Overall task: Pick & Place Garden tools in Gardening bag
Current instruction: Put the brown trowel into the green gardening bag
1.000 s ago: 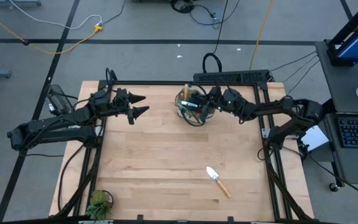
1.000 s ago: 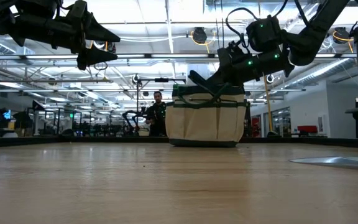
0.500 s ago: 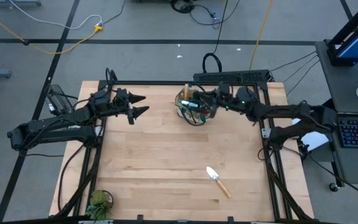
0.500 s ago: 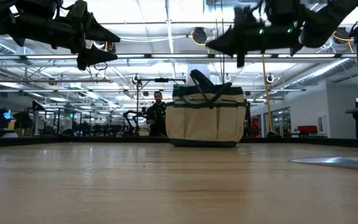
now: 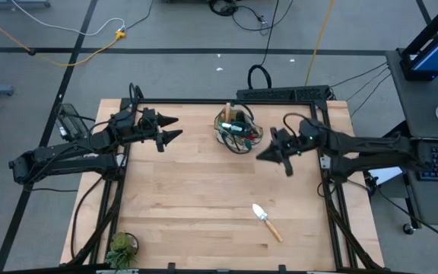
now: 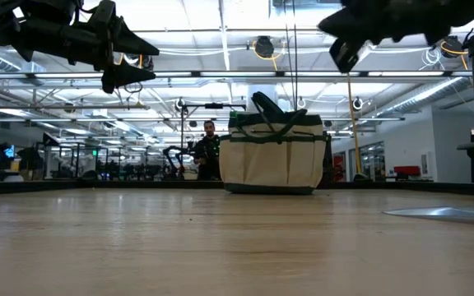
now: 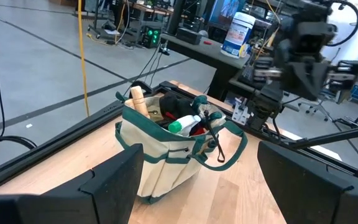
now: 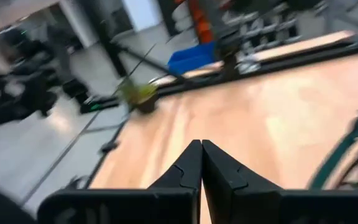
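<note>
While the gardening bag stood at the far middle of the table with several tools already upright in it, the right gripper hung in the air just beside it, on the side nearer the one tool left out. Its fingers were pressed tip to tip and held nothing. In the low view it rode well above the bag's rim, clear of the loop handles. From that height and heading, my guess is that it was free to go for the next pick.

That pick would be the trowel, which lay flat on the wood well apart from the right gripper, toward the table's near edge, blade pointing back at the bag and wooden handle angled away. Lying flat, it would probably call for a low approach across the handle.

Inside the bag, the left wrist view showed a wooden handle, a green spray bottle and dark tools standing together, which left little open room for the trowel.

The left gripper waited, fingers spread wide and empty, raised off the table and facing the bag from its other side. The potted plant sat far off at the near corner, out of both arms' way.
</note>
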`<act>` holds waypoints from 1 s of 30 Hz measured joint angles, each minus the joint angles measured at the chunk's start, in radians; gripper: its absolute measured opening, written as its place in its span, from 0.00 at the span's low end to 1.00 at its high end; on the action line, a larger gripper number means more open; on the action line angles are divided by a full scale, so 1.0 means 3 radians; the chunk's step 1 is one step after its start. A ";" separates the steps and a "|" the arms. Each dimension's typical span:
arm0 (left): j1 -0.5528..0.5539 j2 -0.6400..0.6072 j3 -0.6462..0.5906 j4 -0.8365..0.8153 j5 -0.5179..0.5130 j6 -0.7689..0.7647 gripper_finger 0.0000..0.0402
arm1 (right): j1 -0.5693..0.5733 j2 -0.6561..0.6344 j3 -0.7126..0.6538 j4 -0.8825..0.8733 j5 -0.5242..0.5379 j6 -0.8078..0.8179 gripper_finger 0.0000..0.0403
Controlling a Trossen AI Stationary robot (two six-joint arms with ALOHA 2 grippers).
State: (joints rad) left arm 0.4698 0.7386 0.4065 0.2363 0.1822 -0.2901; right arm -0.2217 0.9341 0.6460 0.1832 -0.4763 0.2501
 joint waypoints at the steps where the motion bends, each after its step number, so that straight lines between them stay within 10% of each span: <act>1: -0.0001 0.0000 0.0001 0.0000 0.0001 0.0001 0.81 | 0.0080 -0.0054 0.0000 -0.0091 -0.0001 0.0000 0.00; 18: -0.0001 -0.0001 0.0000 -0.0008 0.0001 0.0066 0.81 | 0.1305 -0.0018 0.0000 -0.1359 0.0379 0.0637 0.10; 30: -0.0001 0.0000 0.0000 -0.0040 0.0005 0.0071 0.81 | 0.2025 0.0464 0.0000 -0.1223 0.0710 0.0619 0.30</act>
State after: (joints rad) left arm 0.4694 0.7387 0.4065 0.2244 0.1837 -0.2687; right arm 0.3859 1.0732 0.6460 -0.1839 -0.2634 0.4358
